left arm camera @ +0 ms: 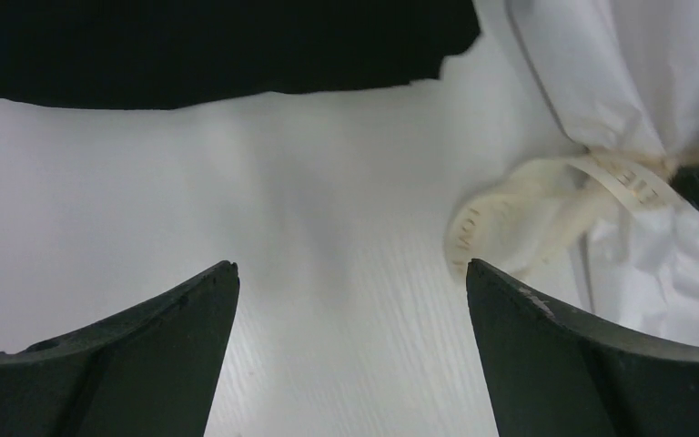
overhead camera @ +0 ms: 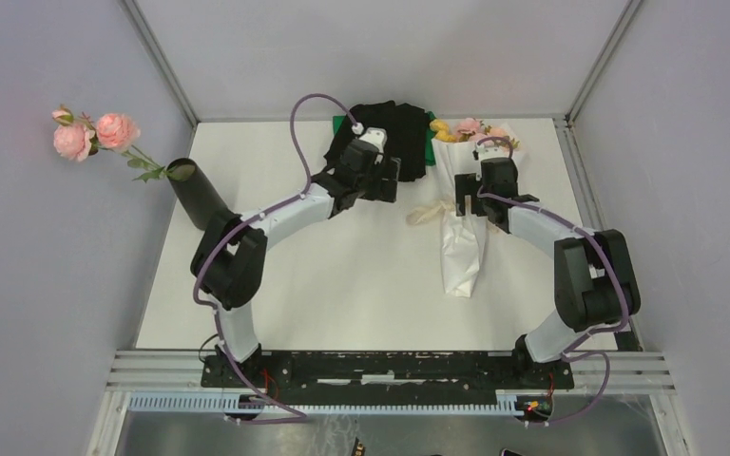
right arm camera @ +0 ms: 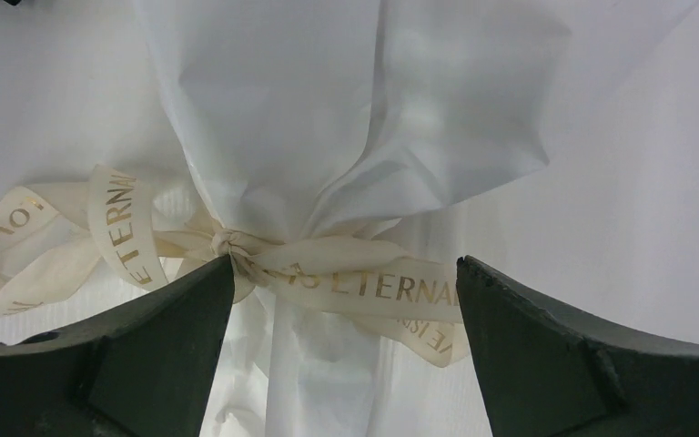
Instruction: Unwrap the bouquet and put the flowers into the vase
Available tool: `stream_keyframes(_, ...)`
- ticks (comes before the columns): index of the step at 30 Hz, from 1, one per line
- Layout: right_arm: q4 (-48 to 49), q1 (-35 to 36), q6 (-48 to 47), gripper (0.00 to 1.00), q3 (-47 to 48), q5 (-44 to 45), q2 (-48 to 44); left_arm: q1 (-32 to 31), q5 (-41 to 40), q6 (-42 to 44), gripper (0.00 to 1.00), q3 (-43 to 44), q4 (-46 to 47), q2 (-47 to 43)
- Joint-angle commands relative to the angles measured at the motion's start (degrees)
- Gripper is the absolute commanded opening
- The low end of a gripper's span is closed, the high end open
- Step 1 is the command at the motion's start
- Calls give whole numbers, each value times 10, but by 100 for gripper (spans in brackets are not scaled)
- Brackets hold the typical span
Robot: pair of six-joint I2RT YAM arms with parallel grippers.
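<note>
While bouquet [overhead camera: 463, 249] lies wrapped on surface [overhead camera: 342, 285] right of centre, we hold right fingers [right arm camera: 136, 364] apart over ribbon [right arm camera: 364, 284] knot, left fingers [left arm camera: 127, 364] apart beside ribbon loop. We judge best: pinch loose tail, pull sideways, not knot itself. Vase [overhead camera: 197, 198] stands at left edge.

The right claw [right arm camera: 345, 261] hangs wide open over the bouquet [right arm camera: 328, 182], whose white paper [right arm camera: 437, 100] is gathered by a cream ribbon [right arm camera: 369, 286] with gold lettering, its knot [right arm camera: 227, 242] just beside the left-hand finger [right arm camera: 146, 355], on the white desk [right arm camera: 655, 182].
</note>
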Motion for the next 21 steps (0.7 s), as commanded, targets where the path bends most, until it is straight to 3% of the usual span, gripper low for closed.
stream_keyframes(1, 19, 1, 11, 98, 17, -22, 22, 40, 31, -44, 100, 49, 20, 36)
stream_keyframes(3, 19, 0, 15, 98, 18, -35, 40, 46, 35, -37, 100, 73, 8, 54)
stream_keyframes(5, 23, 1, 23, 88, 9, -51, 48, 49, 39, -37, 100, 86, 3, 66)
stream_keyframes(11, 66, 23, 31, 86, -58, -70, 47, 54, 45, -34, 100, 82, 5, 62)
stream_keyframes(16, 72, 88, 33, 81, -114, -47, 6, 58, 29, -27, 100, 65, 8, 42)
stream_keyframes(21, 78, 137, 48, 59, -165, -42, -43, 67, 38, -34, 100, 51, 19, 35)
